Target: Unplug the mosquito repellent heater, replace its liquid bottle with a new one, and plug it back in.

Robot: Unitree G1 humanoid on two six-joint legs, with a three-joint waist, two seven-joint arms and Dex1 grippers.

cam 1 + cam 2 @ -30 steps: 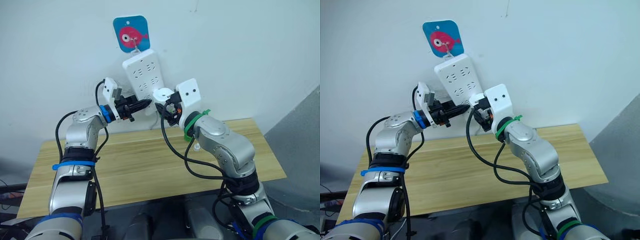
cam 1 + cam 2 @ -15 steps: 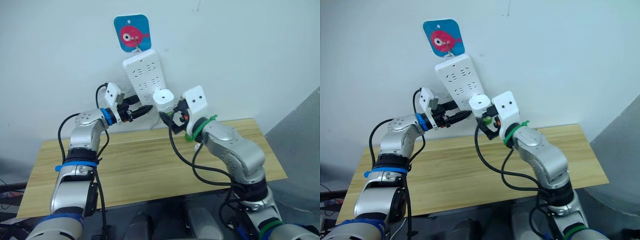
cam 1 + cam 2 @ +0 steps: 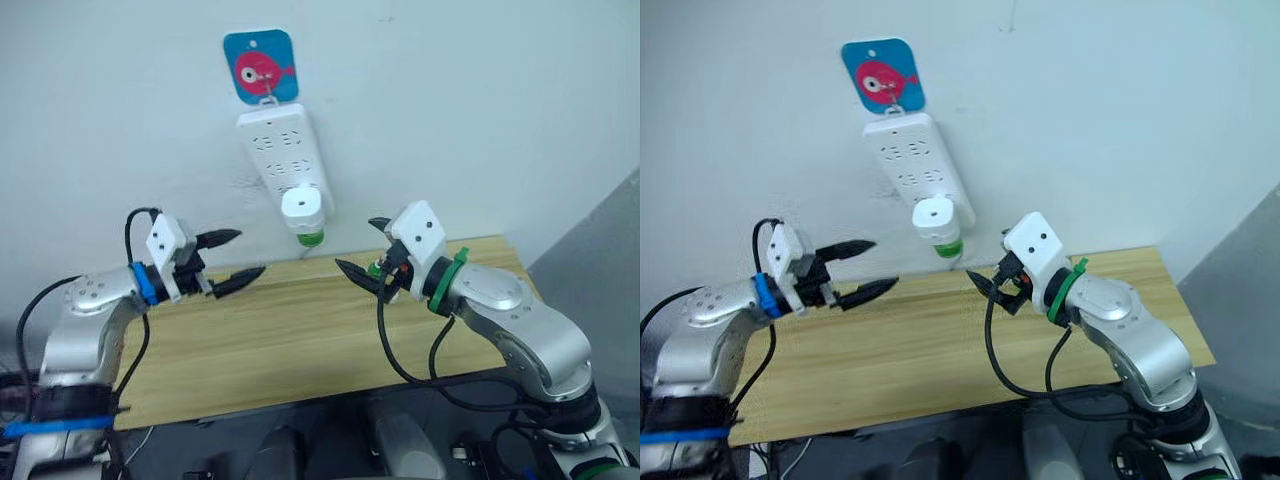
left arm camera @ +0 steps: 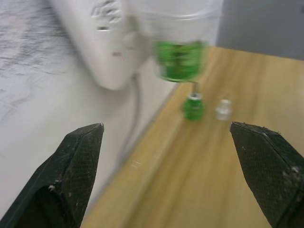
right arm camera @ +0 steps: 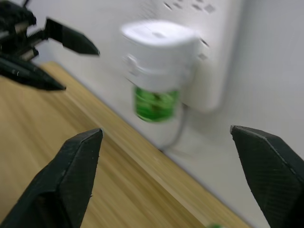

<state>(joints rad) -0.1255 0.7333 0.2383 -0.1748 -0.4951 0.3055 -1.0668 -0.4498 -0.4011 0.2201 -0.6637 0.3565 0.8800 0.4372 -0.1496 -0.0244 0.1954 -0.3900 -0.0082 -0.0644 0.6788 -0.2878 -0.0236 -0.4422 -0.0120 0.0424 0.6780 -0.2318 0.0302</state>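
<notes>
While the heater (image 3: pixel 302 208) is sitting plugged into the strip's (image 3: pixel 281 150) lowest socket, both grippers are hanging clear of it.

The left gripper (image 3: pixel 232 258) and right gripper (image 3: pixel 361 250) are both holding their fingers spread wide and gripping nothing, above the counter (image 3: pixel 300 330) on either side of the heater. A green bottle (image 3: pixel 311 237) is hanging from the heater's underside. A new green bottle (image 4: pixel 193 107) and a clear piece (image 4: pixel 223 109) are on the counter below. Judgement: the heater looks light, rigid and smooth, so it could slip; gripping across the white body's sides, not the bottle, seems safest.
</notes>
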